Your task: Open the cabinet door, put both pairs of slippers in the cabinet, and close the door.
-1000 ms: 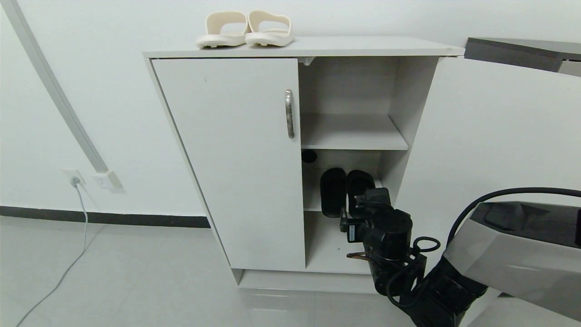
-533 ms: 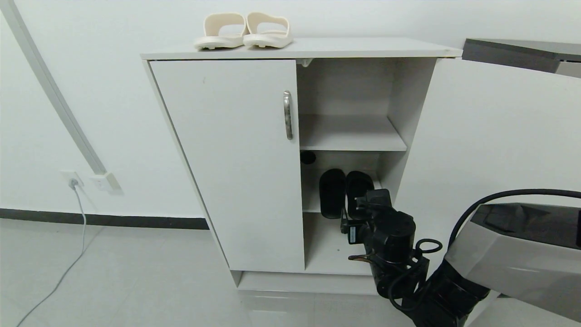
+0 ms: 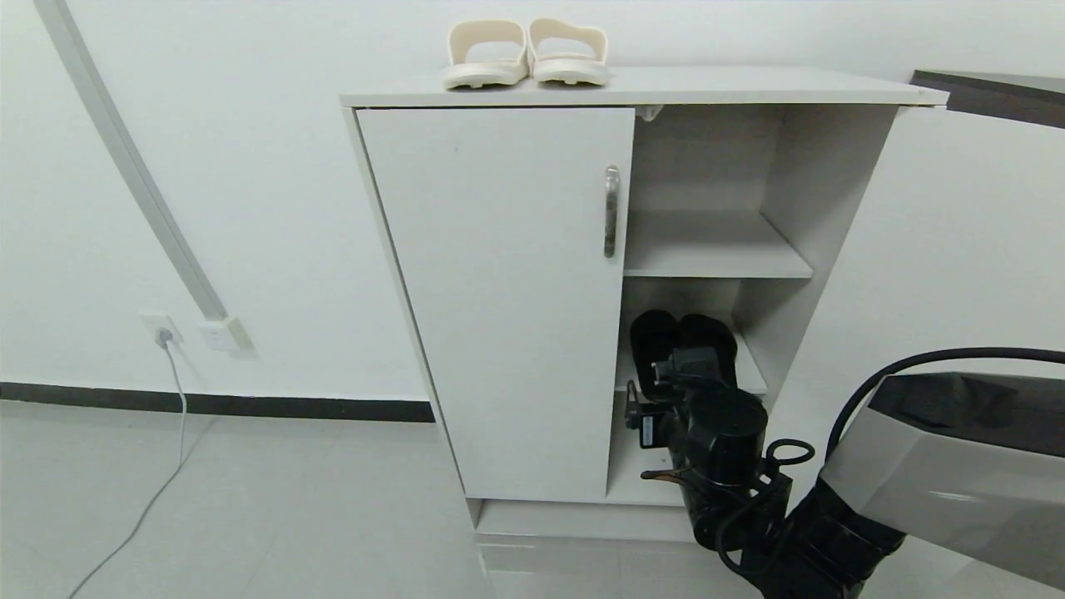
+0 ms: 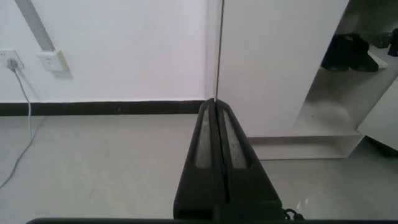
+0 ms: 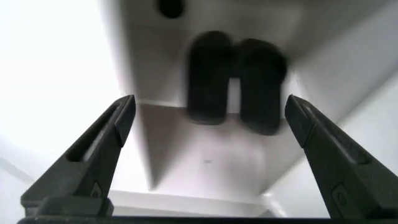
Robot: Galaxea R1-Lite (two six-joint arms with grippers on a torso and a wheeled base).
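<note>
A big white cabinet (image 3: 749, 83) stands against the wall in the middle and right of the head view. Its right door (image 3: 957, 249) is swung wide open and fills the right side of the frame. Its left door (image 3: 499, 291) is shut flat, with a thin metal handle (image 3: 611, 210) standing up along its right edge.

Through the open side you can see the shelves. The top shelf (image 3: 715, 249) is bare. The black slippers (image 3: 682, 337) lie side by side on the next shelf down, a bit right of the middle of the frame. The right wrist view shows the same pair (image 5: 236, 84) on its shelf, blurry but together.

The right gripper (image 3: 678, 370) is low in the frame, just in front of the open side and pointing in at the black slippers. Its fingers (image 5: 102, 146) are spread far apart and have nothing in them.

The left gripper (image 4: 216, 104) is over the grey floor (image 4: 93, 168), in front of the shut door. Its fingers are pressed tight together, with nothing between them.

The cream slippers (image 3: 526, 54) sit on top of the cabinet, at the top middle of the head view. They are side by side, touching, near the left end of the cabinet top.

A wall socket (image 3: 160, 329) with a grey cord (image 3: 170, 449) plugged in is at the lower left, and the cord runs down to the floor.
</note>
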